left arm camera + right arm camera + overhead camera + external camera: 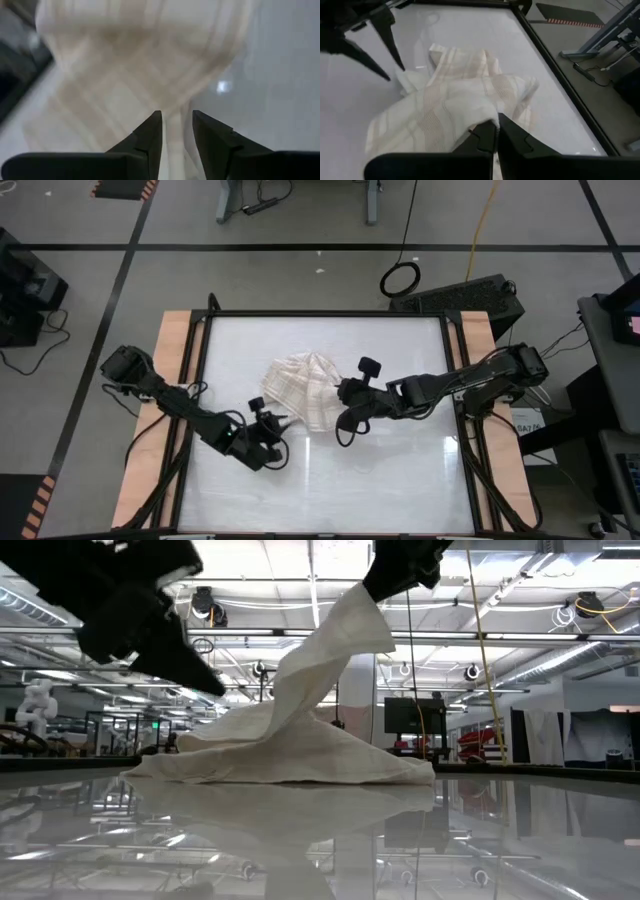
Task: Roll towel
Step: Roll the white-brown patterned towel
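right gripper (495, 131) is pinched tight on one corner of the towel (300, 388), fingers clamped together with the cloth sandwiched between them. from the low cam that corner is pulled up off the table (400, 470) into a peak while the rest of the towel (290, 755) stays slumped in a crumpled heap on the glossy white top. overhead, the heap sits about mid-table, a bit toward the far edge, with the right gripper (345, 402) at its right side.

left gripper (272, 423) is just beside the towel's near-left edge, fingers spread apart with nothing between them. its wrist cam looks past the two dark fingers (147, 142) straight at the plaid cloth (145, 55), a gap showing between the tips. in the right wrist cam you can see those open fingers (370, 42) hanging over the table close to the towel's (455, 100) far corner, not touching it as far as i can tell.
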Tool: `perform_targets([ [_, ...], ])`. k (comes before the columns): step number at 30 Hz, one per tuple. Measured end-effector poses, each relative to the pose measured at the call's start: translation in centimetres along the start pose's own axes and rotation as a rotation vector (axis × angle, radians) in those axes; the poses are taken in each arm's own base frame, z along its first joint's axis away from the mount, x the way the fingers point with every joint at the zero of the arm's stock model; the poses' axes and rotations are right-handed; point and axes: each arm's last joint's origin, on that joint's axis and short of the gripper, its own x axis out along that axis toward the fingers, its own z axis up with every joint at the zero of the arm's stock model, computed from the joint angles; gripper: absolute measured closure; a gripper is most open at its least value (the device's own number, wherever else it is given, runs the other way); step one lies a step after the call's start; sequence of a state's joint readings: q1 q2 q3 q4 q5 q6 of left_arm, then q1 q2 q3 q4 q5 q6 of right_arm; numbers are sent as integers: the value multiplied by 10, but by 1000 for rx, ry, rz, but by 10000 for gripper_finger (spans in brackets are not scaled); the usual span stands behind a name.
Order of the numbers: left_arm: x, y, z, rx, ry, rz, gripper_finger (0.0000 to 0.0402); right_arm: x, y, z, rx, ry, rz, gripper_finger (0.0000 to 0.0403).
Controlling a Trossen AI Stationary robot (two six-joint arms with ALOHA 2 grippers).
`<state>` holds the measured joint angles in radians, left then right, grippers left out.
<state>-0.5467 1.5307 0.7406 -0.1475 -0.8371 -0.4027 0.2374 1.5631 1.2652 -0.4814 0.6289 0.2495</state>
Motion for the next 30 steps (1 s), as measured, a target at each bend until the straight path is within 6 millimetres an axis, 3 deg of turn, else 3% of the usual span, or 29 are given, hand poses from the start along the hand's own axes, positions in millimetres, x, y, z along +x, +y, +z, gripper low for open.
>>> perform_targets([
  [4, 3, 5, -4, -7, 44, 28, 285, 0, -1, -3, 8, 27, -6, 401],
  [9, 3, 1, -33, -54, 172, -62, 245, -1, -2, -7, 27, 64, -17, 401],
  [13, 0, -7, -47, -39, 151, -92, 218, -1, -2, -7, 26, 61, -15, 401],
  [21, 13, -12, -60, 68, 160, -10, 213, -4, -2, 2, 44, 27, -5, 401],
  [26, 24, -11, -67, 72, 168, 67, 259, -9, -4, 12, 46, 2, 0, 401],
  [30, 22, -5, -62, 144, 69, 224, 368, -8, -10, 19, 44, -12, -20, 401],
])
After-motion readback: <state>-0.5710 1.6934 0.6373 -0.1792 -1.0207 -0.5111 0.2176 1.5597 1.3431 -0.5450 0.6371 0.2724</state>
